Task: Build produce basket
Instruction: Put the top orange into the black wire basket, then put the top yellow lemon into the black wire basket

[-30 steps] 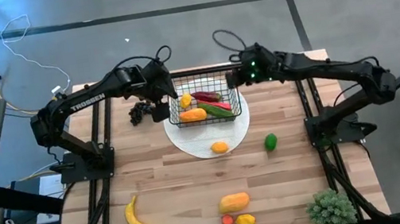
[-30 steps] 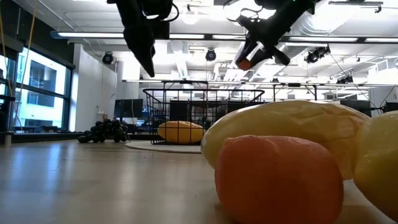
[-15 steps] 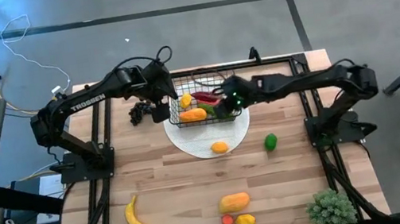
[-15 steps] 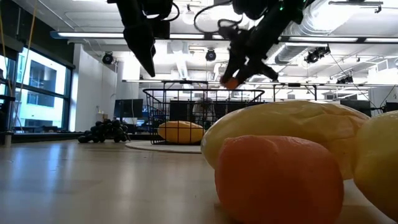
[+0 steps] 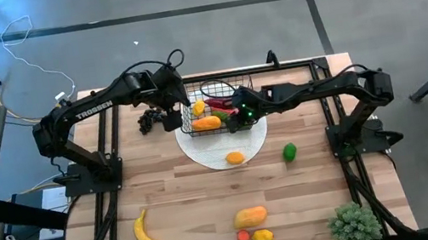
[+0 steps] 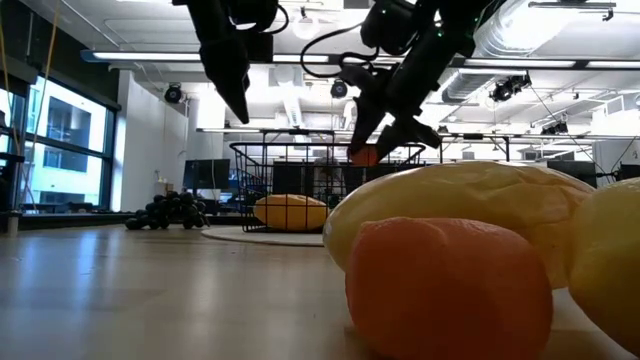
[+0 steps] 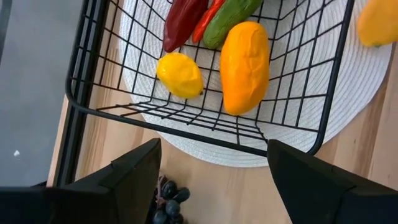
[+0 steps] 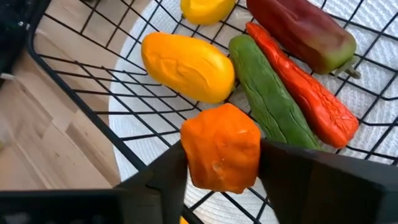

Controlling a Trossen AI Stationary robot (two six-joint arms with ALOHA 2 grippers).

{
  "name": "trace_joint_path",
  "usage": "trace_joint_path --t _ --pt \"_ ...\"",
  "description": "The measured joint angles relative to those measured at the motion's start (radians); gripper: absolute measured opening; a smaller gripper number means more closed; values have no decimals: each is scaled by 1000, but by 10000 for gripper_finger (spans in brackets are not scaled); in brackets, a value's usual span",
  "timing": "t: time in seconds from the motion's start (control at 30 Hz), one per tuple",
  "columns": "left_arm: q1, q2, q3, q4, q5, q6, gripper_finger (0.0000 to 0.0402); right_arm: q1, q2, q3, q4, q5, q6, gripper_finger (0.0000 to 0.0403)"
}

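Observation:
The black wire basket (image 5: pixel 219 112) stands on a flat white round disc (image 5: pixel 261 134). It holds a yellow fruit (image 7: pixel 180 74), an orange fruit (image 7: pixel 245 66), a green cucumber (image 8: pixel 268 99), a red chili (image 8: pixel 303 93) and a dark red pepper (image 8: pixel 303 32). My right gripper (image 5: pixel 240 116) hovers over the basket's near right part, opening around a small orange fruit (image 8: pixel 221 147). My left gripper (image 5: pixel 170 116) hangs open beside the basket's left end, above the dark grapes (image 5: pixel 147 120). A banana (image 5: pixel 151 235) lies on the table near the near-left corner. My right gripper is letting go of the small orange fruit (image 6: pixel 365 155) between its two fingers (image 8: pixel 166 174), one on each side of it. The fingers slant down from the table's right. The fruit is lifted clear, about level with the basket's rim (image 6: pixel 330 147).
An orange fruit (image 5: pixel 235 157) rests on the disc's near edge and a green pepper (image 5: pixel 289 152) lies right of it. Near the near edge lie a yellow-orange fruit (image 5: pixel 250 216), a red one (image 5: pixel 244 237) and a yellow one (image 5: pixel 262 236). A spiky potted plant (image 5: pixel 354 224) stands at the near-right corner.
My right gripper has swung from beyond the basket's far right corner toward the table's left and down, carrying the small orange fruit until it hangs over the basket's inside at rim height. It has begun to open around the fruit.

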Motion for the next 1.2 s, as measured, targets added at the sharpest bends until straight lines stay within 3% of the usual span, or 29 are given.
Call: trace_joint_path --t 0.17,0.3,0.43,0.67,1.2 --pt "-3 0 0 -1 0 -39 282 -4 -1 3 10 -5 -8 233" --pt "-8 0 0 -11 0 -62 282 -15 -14 4 12 -34 -9 257" --pt "-27 -24 -1 -57 4 -89 282 -23 -46 4 12 -40 -34 260" --pt "-75 -127 -1 -145 119 -193 282 -23 -107 4 19 -6 -90 259" --pt "-338 -348 -41 -260 118 -481 282 -23 -126 4 9 -14 -140 259"
